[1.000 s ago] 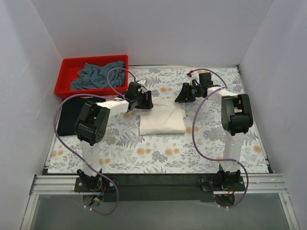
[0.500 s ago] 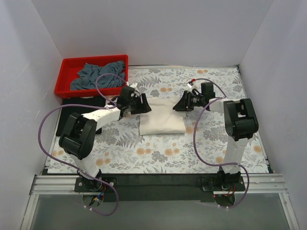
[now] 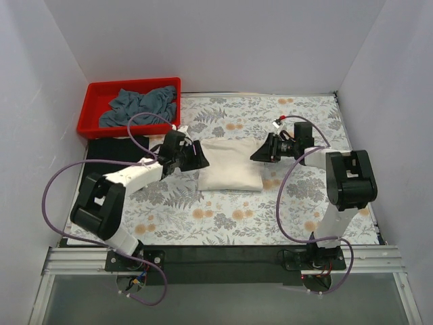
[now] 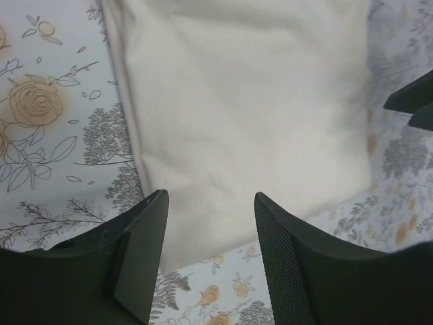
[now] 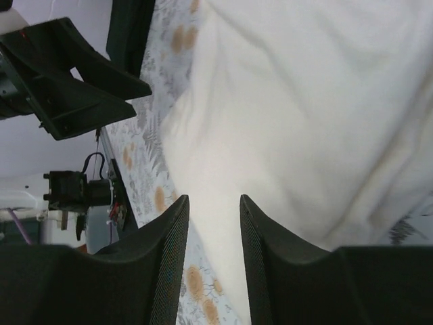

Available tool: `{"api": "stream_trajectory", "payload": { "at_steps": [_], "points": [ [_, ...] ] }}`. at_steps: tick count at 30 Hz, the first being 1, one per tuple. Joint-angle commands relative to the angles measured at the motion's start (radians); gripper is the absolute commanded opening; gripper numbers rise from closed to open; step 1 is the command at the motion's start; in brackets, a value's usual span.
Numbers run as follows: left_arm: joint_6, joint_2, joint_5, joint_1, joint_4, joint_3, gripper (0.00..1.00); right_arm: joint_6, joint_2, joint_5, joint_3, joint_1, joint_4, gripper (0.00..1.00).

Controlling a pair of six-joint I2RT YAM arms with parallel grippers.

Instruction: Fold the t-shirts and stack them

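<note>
The cream-white t-shirt lies folded into a neat rectangle in the middle of the floral tablecloth. My left gripper sits low at its left edge, open, with nothing between its fingers; the left wrist view shows the cream shirt just beyond the gripper. My right gripper is at the shirt's right edge, open and empty, facing the cream cloth past its gripper. A black t-shirt lies flat at the left, partly hidden by my left arm. The grey-blue t-shirt lies crumpled in the bin.
A red plastic bin stands at the far left corner. White walls close in the table on three sides. The floral tablecloth spreads toward the arms' bases. The left gripper shows in the right wrist view.
Both grippers have slid from the shirt's far corners down toward its sides and higher above the table. The left arm's elbow has swung left and down. The cream shirt has not moved.
</note>
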Motion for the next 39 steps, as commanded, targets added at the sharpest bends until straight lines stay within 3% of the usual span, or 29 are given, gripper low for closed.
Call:
{"api": "stream_trajectory", "payload": {
  "at_steps": [1, 5, 9, 13, 17, 22, 29, 34, 39],
  "points": [
    [-0.015, -0.132, 0.011, -0.039, -0.042, 0.006, 0.51, 0.012, -0.127, -0.068, -0.041, 0.078, 0.023, 0.36],
    [-0.055, -0.166, 0.034, -0.094, -0.04, 0.017, 0.49, 0.03, -0.207, -0.036, -0.101, 0.162, 0.029, 0.35],
    [-0.065, -0.076, 0.045, -0.152, -0.014, 0.029, 0.45, 0.05, -0.173, -0.016, -0.139, 0.218, 0.073, 0.3],
    [-0.087, 0.004, 0.068, -0.157, 0.067, -0.009, 0.28, 0.041, -0.072, -0.011, -0.155, 0.252, 0.137, 0.26],
    [-0.091, 0.048, 0.013, -0.154, 0.07, -0.09, 0.19, 0.017, 0.072, -0.03, -0.187, 0.238, 0.171, 0.21],
    [-0.116, 0.047, 0.011, -0.128, 0.107, -0.204, 0.15, -0.009, 0.106, -0.018, -0.265, 0.166, 0.21, 0.17],
    [-0.108, -0.034, -0.004, -0.117, 0.057, -0.254, 0.13, -0.019, -0.035, -0.048, -0.35, 0.065, 0.2, 0.16],
    [-0.095, -0.139, -0.049, -0.109, -0.035, -0.123, 0.21, 0.061, -0.171, -0.013, -0.285, 0.054, 0.2, 0.17],
    [-0.059, -0.062, -0.03, -0.023, -0.043, 0.054, 0.24, 0.136, -0.152, 0.044, -0.111, 0.042, 0.202, 0.18]
  ]
}}
